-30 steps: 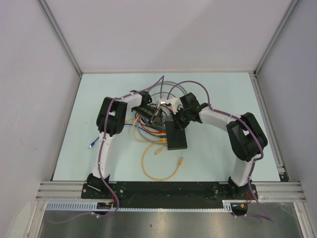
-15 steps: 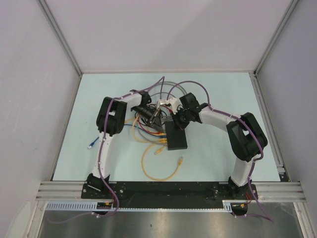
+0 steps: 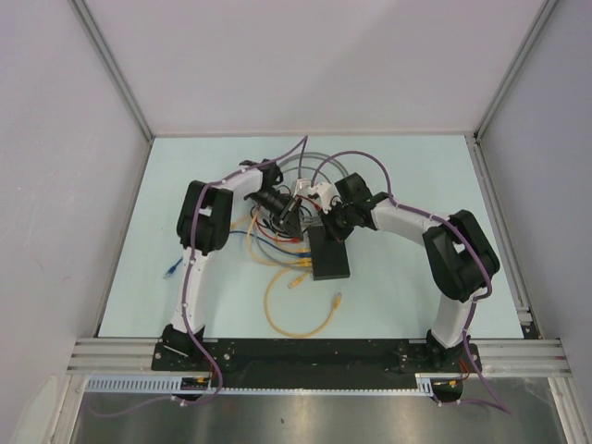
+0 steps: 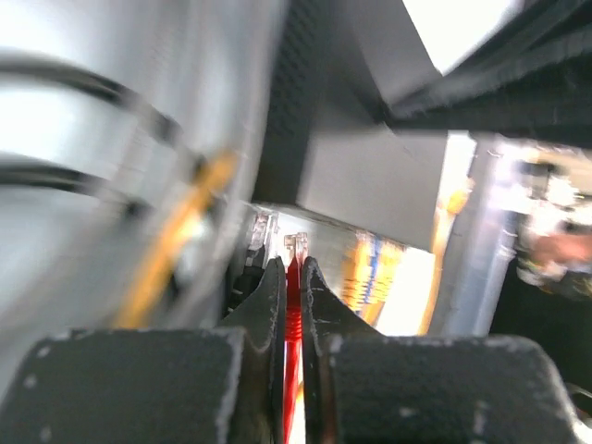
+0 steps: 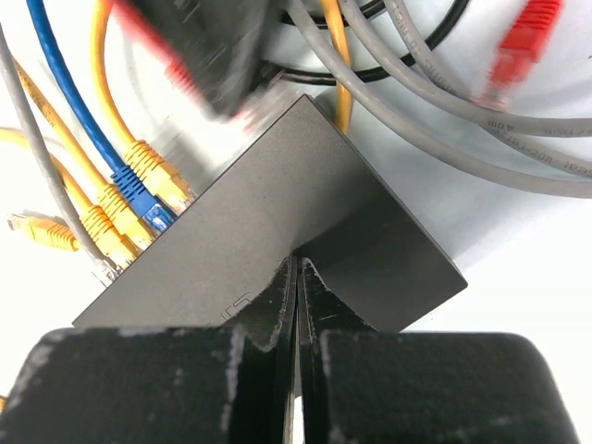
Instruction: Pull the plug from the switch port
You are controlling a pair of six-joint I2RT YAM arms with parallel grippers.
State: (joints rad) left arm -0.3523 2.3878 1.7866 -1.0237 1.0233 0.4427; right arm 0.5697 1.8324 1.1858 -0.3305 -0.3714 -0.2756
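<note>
Pale table [image 3: 416,185], switch [image 5: 277,231] beneath closed right pincer [image 5: 298,277]

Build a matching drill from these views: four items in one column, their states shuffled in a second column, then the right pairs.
Items
1. left gripper
2. right gripper
3. blue plug
4. loose red plug

States
A. lies unplugged on the table
B. fingers shut over the top of the switch
C. seated in the switch's edge, between yellow plugs
D. fingers shut on a red cable

Pairs: 1-D, 2-B, 3-C, 4-A
</note>
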